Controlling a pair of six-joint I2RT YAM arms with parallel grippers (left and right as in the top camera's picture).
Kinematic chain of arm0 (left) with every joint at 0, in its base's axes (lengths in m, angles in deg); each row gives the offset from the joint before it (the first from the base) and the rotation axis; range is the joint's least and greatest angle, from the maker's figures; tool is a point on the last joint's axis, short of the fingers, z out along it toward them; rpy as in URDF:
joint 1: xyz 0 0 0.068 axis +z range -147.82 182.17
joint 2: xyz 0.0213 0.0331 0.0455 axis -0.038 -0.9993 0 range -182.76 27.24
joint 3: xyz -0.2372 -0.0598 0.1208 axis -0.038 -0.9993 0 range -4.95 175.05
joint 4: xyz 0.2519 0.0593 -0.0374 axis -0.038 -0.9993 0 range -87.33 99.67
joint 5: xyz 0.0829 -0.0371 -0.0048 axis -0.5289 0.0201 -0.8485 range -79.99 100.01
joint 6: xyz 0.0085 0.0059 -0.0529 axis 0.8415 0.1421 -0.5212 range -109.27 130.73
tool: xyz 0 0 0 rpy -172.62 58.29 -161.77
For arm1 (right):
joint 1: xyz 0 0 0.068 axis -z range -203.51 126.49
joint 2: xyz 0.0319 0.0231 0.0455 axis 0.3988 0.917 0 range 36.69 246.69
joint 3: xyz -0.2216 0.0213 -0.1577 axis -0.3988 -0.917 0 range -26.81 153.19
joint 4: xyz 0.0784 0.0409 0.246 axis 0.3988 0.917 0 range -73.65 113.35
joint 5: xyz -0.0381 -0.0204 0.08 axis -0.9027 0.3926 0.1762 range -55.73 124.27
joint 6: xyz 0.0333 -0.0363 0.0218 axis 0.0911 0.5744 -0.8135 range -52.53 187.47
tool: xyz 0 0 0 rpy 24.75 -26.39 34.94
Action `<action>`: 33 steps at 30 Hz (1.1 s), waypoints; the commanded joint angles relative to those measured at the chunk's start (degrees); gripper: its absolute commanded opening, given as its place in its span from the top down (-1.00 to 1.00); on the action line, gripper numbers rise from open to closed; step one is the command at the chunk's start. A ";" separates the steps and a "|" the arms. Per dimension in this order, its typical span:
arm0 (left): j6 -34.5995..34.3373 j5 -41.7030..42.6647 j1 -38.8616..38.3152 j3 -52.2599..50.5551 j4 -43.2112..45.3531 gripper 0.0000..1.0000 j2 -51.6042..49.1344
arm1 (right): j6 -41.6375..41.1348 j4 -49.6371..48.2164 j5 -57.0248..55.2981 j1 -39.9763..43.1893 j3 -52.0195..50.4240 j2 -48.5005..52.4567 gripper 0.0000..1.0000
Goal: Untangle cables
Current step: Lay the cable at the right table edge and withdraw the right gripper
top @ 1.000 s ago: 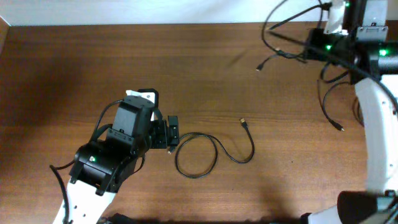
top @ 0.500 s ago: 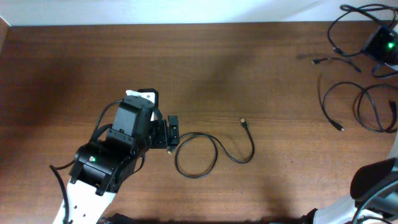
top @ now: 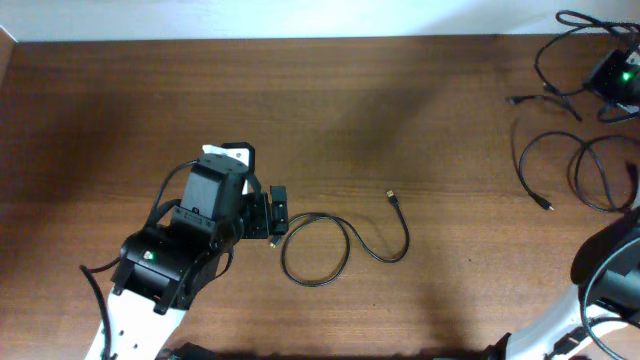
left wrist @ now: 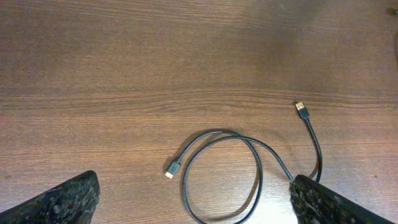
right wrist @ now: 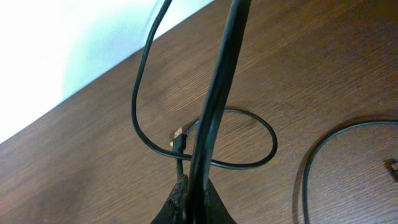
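One thin black cable (top: pixel 318 250) lies in a loop on the table at centre, with a metal-tipped plug (top: pixel 391 198) at its far end. In the left wrist view the same cable (left wrist: pixel 252 155) loops between my fingers (left wrist: pixel 65 198), its small plug (left wrist: pixel 173 168) lying free. My left gripper (top: pixel 276 216) (left wrist: pixel 193 186) is open and holds nothing. More cables (top: pixel 560 165) curl at the far right. My right gripper (top: pixel 612 72) (right wrist: pixel 194 198) is shut on a black cable (right wrist: pixel 214 106) that rises from the jaws, above another looped cable (right wrist: pixel 249 163).
The wooden table (top: pixel 330 110) runs to a white edge along the back. My right arm's white body (top: pixel 610 290) fills the lower right corner. My left arm (top: pixel 165 260) covers the lower left. A further cable (right wrist: pixel 308 171) arcs at the right of the right wrist view.
My right arm has swung from the upper right of the table out to the far right edge, carrying its cable along. The left arm and the centre cable have not moved.
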 commanded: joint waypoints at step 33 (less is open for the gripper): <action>1.11 -0.83 0.00 0.37 0.07 -0.98 -0.15 | 0.39 -2.01 5.70 5.51 0.70 8.00 -0.97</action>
